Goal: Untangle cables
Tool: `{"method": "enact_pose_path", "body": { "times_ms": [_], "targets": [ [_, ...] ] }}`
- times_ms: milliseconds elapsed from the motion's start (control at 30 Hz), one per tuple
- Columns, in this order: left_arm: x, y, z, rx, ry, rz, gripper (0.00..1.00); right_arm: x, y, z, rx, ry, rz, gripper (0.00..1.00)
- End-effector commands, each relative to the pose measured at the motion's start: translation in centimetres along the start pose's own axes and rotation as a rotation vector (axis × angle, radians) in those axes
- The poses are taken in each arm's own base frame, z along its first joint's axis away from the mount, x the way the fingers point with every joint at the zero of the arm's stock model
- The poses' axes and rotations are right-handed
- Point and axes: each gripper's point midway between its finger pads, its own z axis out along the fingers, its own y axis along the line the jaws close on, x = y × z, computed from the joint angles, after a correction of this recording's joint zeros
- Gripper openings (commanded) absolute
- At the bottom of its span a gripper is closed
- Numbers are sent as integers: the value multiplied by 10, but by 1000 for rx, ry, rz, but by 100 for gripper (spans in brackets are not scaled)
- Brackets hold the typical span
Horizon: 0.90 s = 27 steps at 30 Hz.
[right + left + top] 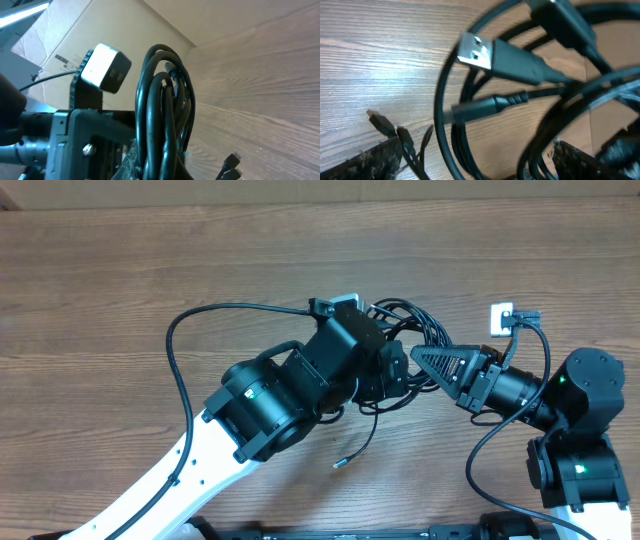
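The cables are a bundle of black loops in the middle of the table, between the two grippers. My right gripper comes in from the right and is shut on the bundle; in the right wrist view the cables rise as tight upright loops out of the jaws. My left gripper meets the bundle from the left and stands open, with several strands passing between its fingers. A silver-tipped USB plug and a second plug lie just ahead of it.
One loose strand trails toward the table front and ends in a small plug. Two small plugs hang above the wood at the left. The left arm's wrist camera sits close beside the held loops. A thicker robot wire arcs left.
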Motion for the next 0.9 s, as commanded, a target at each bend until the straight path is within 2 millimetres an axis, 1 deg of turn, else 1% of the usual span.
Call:
{"method": "enact_pose_path", "body": {
  "times_ms": [0,133,267,300,367,400,433,467,500,667,733,800,833,867],
  "targets": [
    [-14,-5,-8,12,-64,-51,94,-4,13,-2,-38,-3,23,4],
    [-13,-5,-8,11,-62,-49,87,-8,23,-3,-73,-10,22,4],
    [-13,-5,-8,11,-62,-49,66,-10,26,-3,-84,-12,31,4],
    [-13,-5,-8,12,-63,-50,58,-9,26,-3,-86,-8,33,4],
    [-14,-5,-8,13,-64,-50,47,-7,27,-3,-94,2,33,4],
    [-14,-5,-8,13,-64,-50,33,-6,28,-3,-98,8,33,4],
    [-14,-5,-8,13,-64,-50,23,-5,29,-3,-102,12,33,4],
    [-14,-5,-8,14,-64,-50,8,-5,29,-3,-104,15,32,4],
    [-14,-6,-8,14,-65,-50,4,-4,30,-3,-106,18,32,4],
    [-16,-5,-8,10,-75,-40,4,-4,30,-3,-108,21,32,5],
    [-19,-2,-9,-7,-95,-7,4,-4,30,-3,-108,21,27,19],
    [-23,4,-9,-40,-120,43,4,-3,29,-3,-105,22,25,46],
    [-26,9,-10,-71,-140,61,4,-3,28,-3,-103,23,6,64],
    [-29,15,-11,-100,-155,68,4,-2,27,-3,-101,24,-9,75]
  ]
}}
